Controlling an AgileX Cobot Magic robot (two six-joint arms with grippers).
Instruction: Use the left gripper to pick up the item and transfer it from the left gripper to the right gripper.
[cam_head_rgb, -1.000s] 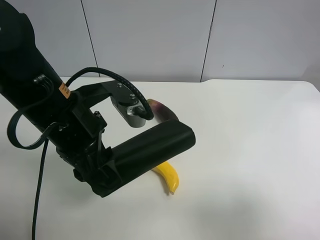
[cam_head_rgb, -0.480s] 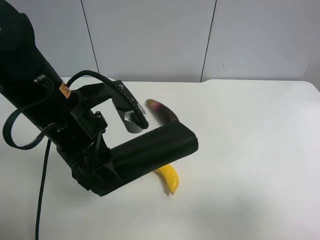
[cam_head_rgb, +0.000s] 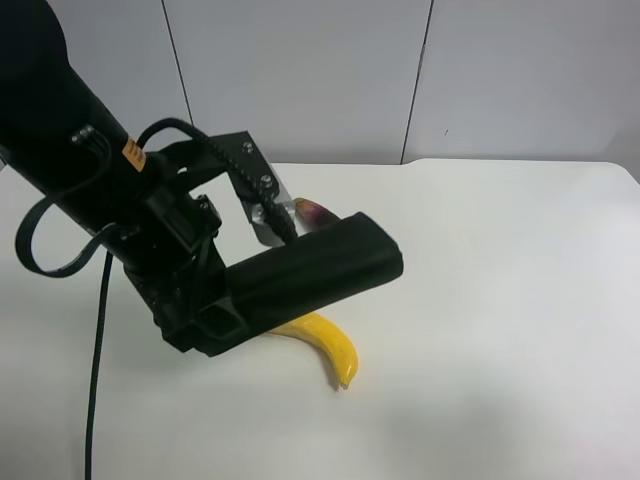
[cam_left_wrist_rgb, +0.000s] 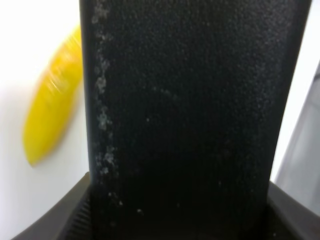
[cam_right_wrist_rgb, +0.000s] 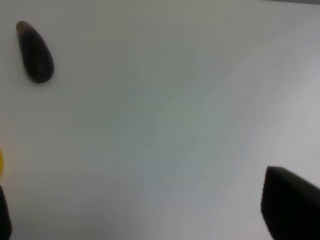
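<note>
The item (cam_head_rgb: 320, 275), a dark flat oblong case, is held off the table, nearly level, by the left gripper (cam_head_rgb: 205, 320) on the arm at the exterior high view's left. That gripper is shut on one end of it; the rounded end points to the view's right. In the left wrist view the item (cam_left_wrist_rgb: 185, 115) fills most of the frame. The right gripper (cam_right_wrist_rgb: 147, 205) shows only in the right wrist view. Its two dark fingers (cam_right_wrist_rgb: 292, 205) stand wide apart with nothing between them, over bare table. It is out of the exterior high view.
A yellow banana (cam_head_rgb: 325, 343) lies on the white table (cam_head_rgb: 500, 280) just under the held case; it also shows in the left wrist view (cam_left_wrist_rgb: 50, 115). A dark purple eggplant (cam_head_rgb: 313, 211) lies behind the case, partly hidden, and shows in the right wrist view (cam_right_wrist_rgb: 35, 51).
The left arm has lifted the case higher and a little to the right. More of the banana shows under it, and the case now covers most of the eggplant.
</note>
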